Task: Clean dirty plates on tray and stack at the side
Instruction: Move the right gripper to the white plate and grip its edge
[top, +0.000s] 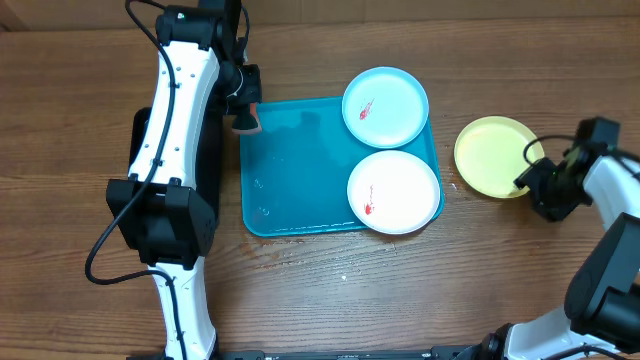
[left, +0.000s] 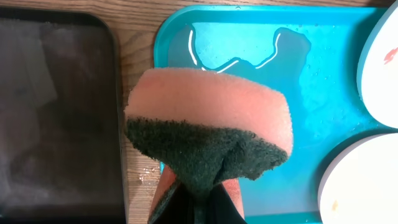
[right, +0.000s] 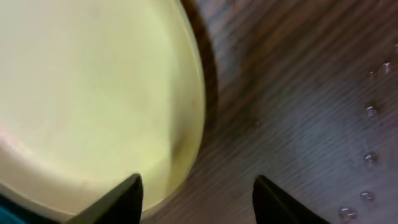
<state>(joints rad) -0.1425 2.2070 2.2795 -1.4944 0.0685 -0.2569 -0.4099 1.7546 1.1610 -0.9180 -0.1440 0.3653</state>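
Wooden table, wet teal tray, yellow plate beside it

Robot lab test bench: wooden table flanked by two mounted arms.

The tabletop is brown wood with a clear grain, matt, and beaded with droplets near the yellow plate, which looks like smooth, softly glossy plastic. The teal tray is shiny plastic under a film of water. The sponge is pink porous foam with a coarse, dark green scouring face. The black tray is smooth with a dull sheen.
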